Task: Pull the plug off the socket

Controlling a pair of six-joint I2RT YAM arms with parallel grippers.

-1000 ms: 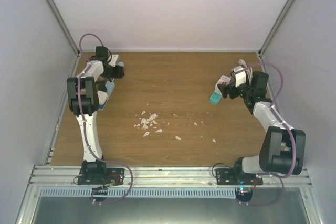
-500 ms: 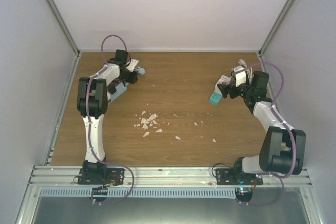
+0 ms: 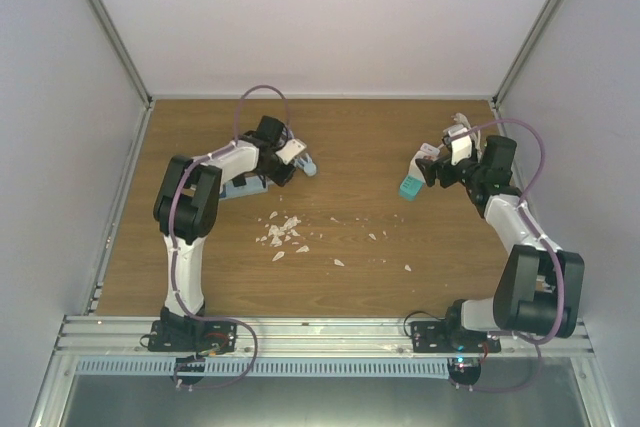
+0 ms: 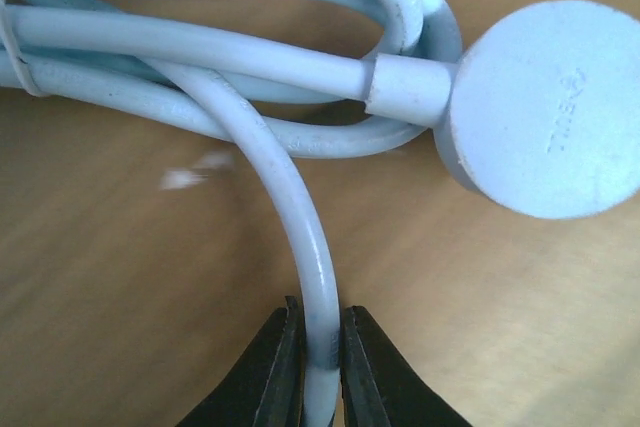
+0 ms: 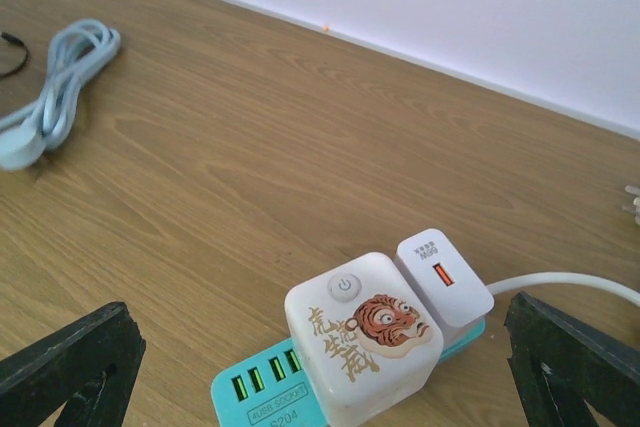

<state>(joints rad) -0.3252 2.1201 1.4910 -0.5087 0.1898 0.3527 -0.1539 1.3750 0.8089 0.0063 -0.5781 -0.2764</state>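
White scraps lie scattered on the wooden table, nearest the arm bases. Past them on the right, the right gripper has its fingers spread wide on either side of the cube socket, a white block with a tiger print on a teal base. The white charger plug is seated in the socket's side, and the socket's white cord leads off to the right. On the left, the left gripper pinches the pale blue cable tight, just short of its coiled bundle and round plug end.
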